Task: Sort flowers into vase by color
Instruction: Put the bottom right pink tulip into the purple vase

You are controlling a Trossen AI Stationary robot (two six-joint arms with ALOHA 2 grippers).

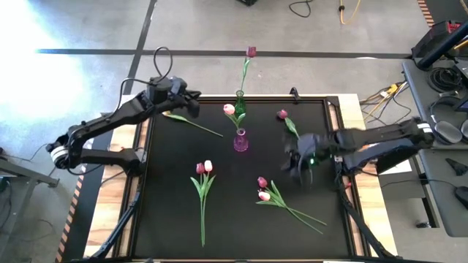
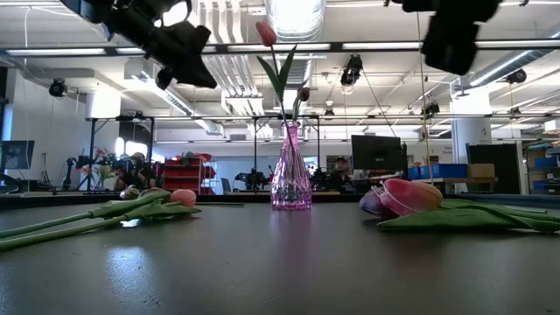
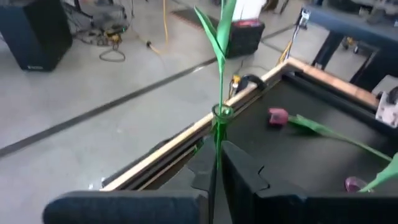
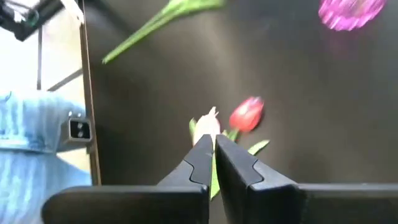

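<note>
A green vase [image 1: 239, 109] near the far edge holds a maroon tulip [image 1: 251, 52]. A pink vase [image 1: 240, 140] at the table's middle holds a pink tulip [image 1: 229, 109]. Loose tulips lie flat on the table: one [image 1: 282, 115] right of the green vase, a pair [image 1: 204, 168] near the middle-left, a pair [image 1: 262, 188] near the middle-right, and a stem [image 1: 194, 124] by the left arm. My left gripper [image 1: 191, 102] hangs shut in the air left of the green vase [image 3: 222, 112]. My right gripper [image 4: 214, 146] is shut, raised above the right-hand pair [image 4: 247, 115].
The table has a raised wooden rim [image 3: 186, 134] along its far edge. Blue cloth [image 4: 25, 149] shows beyond one table edge in the right wrist view. Cables and equipment lie on the floor around the table. Bare dark tabletop [image 1: 241, 219] stretches between the two loose pairs.
</note>
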